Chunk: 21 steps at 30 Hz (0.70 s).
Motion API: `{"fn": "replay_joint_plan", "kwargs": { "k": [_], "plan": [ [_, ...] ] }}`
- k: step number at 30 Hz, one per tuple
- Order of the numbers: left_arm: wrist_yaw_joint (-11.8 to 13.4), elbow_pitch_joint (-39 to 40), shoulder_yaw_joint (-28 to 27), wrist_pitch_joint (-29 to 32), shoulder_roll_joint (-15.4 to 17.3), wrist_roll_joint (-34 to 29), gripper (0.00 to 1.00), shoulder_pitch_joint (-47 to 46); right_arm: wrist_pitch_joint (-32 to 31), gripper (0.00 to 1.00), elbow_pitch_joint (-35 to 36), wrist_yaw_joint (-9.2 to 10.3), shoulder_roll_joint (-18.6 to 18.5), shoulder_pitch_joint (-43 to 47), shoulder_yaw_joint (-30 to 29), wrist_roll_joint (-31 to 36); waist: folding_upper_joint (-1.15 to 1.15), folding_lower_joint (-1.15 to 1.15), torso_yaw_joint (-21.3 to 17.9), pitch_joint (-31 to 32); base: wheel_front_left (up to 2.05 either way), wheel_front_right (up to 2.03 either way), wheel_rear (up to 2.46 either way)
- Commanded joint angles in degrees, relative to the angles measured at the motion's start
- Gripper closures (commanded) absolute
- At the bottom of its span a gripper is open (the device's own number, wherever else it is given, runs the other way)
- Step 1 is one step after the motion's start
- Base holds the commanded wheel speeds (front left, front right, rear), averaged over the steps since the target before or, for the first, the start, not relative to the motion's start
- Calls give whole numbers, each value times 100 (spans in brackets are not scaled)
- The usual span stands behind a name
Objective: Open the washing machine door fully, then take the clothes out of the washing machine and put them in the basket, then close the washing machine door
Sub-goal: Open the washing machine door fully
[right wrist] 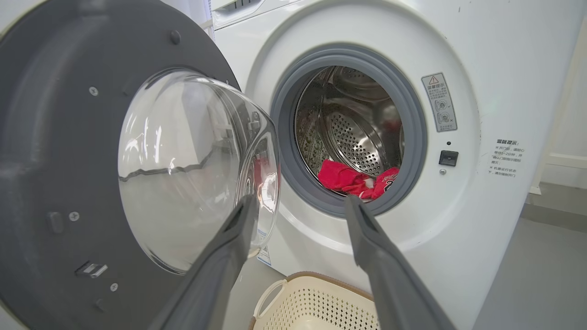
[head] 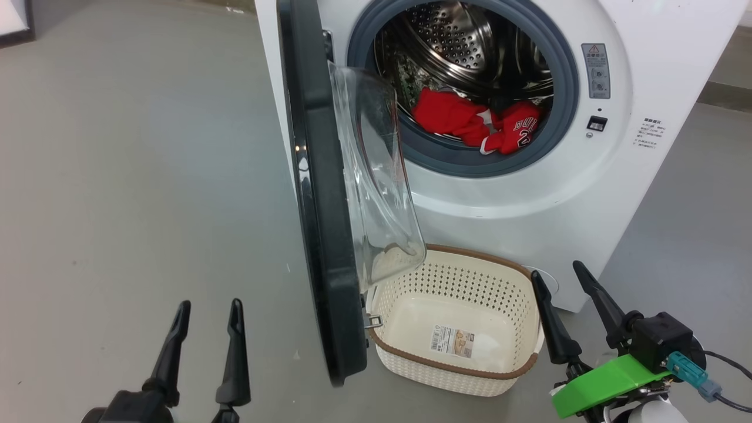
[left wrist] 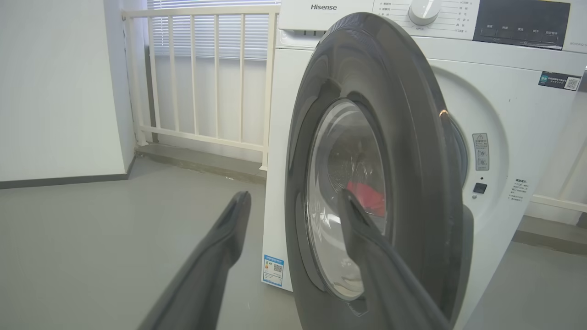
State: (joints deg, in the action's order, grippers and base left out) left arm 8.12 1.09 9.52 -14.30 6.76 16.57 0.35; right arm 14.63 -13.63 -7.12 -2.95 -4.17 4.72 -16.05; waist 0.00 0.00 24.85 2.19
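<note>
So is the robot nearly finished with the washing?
Not yet. Done: the washing machine door is swung open, though maybe not all the way. In hand: nothing; the left gripper and right gripper are both open and empty. Left: the red jersey lies in the drum, the basket holds no clothes, and the door needs closing afterwards.

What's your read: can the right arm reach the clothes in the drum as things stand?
Probably yes. The washing machine door stands swung out left of the opening, and the right gripper, jaws open, faces the clothes at the drum's front with nothing between. The basket sits lower.
</note>
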Motion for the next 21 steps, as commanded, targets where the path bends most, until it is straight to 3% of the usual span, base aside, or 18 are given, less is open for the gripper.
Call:
{"fn": "replay_joint_plan", "kwargs": {
  "k": [1, 17, 18, 20, 21],
  "plan": [
    [29, 113, -206, -69, 50, -96, 0, -84, 36, 0, 196, -36, 6, -46, 136, 74, 0, 0, -20, 7, 0, 0, 0],
    [20, 6, -224, -69, 37, -85, 2, -61, 37, 0, 302, -36, 7, 112, 133, -9, 0, 0, -71, 24, 0, 0, 0],
    [18, -6, -217, -69, 39, -80, 43, -56, 37, 0, 300, -36, 7, 117, 139, -21, 0, 0, -69, 30, 0, 0, 0],
    [13, -25, -210, -69, 50, -72, 100, -51, 37, 0, 298, -36, 7, 122, 147, -41, 0, 0, -66, 41, 0, 0, 0],
    [11, -30, -208, -69, 55, -67, 100, -48, 37, 0, 298, -36, 7, 123, 156, -48, 0, 0, -64, 45, 0, 0, 0]
  ]
}}
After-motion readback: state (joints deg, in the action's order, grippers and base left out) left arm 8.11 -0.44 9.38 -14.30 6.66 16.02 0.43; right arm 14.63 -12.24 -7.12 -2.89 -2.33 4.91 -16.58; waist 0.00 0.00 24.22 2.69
